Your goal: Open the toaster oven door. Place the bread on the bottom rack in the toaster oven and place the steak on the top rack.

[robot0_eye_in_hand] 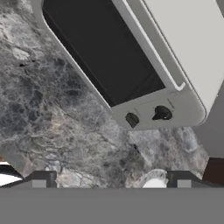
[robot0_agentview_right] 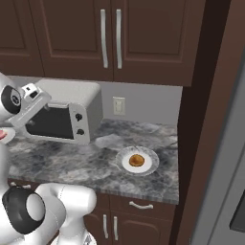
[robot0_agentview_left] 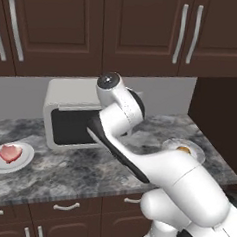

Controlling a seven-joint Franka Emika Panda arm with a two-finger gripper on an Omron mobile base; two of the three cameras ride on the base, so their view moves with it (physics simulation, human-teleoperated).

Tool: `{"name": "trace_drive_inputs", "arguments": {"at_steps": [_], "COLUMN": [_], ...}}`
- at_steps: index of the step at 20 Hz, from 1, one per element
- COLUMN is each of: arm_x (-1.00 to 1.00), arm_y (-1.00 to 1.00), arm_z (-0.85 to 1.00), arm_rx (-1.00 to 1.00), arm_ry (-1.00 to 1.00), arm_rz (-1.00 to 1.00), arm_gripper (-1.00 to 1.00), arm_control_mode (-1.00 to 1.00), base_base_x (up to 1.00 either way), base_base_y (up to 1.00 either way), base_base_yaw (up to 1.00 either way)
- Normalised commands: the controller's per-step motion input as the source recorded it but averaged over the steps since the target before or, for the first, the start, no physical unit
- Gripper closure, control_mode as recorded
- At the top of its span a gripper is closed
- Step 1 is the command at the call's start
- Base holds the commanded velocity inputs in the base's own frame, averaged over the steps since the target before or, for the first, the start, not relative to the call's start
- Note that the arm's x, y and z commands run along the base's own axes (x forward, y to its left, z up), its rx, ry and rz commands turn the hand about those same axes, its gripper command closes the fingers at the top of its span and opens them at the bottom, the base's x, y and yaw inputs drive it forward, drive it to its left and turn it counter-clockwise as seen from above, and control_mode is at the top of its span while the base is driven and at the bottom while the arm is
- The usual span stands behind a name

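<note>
The toaster oven (robot0_agentview_right: 64, 115) sits on the tabletop (robot0_agentview_right: 86, 165) with its door (robot0_eye_in_hand: 100, 48) shut; the gripper (robot0_eye_in_hand: 111, 180) hangs in front of it, jaws wide apart, holding nothing; coming down off the handle, it would likely slide over the glass.

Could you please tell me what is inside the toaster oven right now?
Nothing can be made out: the toaster oven door is shut and its dark glass hides the inside of the toaster oven.

No readable text, labels, brands, numbers or signs anywhere. Toaster oven (robot0_eye_in_hand: 175, 65) front panel and knobs (robot0_eye_in_hand: 162, 113) plain, unmarked. Wall outlet (robot0_agentview_right: 118, 105) blank.
</note>
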Motion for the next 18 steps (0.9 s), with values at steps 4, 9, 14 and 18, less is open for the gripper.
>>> {"name": "trace_drive_inputs", "arguments": {"at_steps": [4, 9, 14, 18], "arm_x": [0.24, 0.25, 0.29, 0.13], "arm_y": [0.50, 0.43, 0.44, 0.40], "arm_z": [-0.02, -0.10, -0.09, -0.09], "arm_rx": [-0.01, 0.00, -0.01, -0.05], "arm_ry": [-0.11, -0.05, -0.02, -0.06], "arm_rz": [0.07, 0.11, 0.12, 0.14], "arm_gripper": [-1.00, -1.00, -1.00, -1.00], "arm_control_mode": [-1.00, -1.00, -1.00, -1.00], "base_base_x": [0.00, 0.00, 0.00, 0.00], "base_base_y": [0.00, 0.00, 0.00, 0.00], "base_base_yaw": [0.00, 0.00, 0.00, 0.00]}}
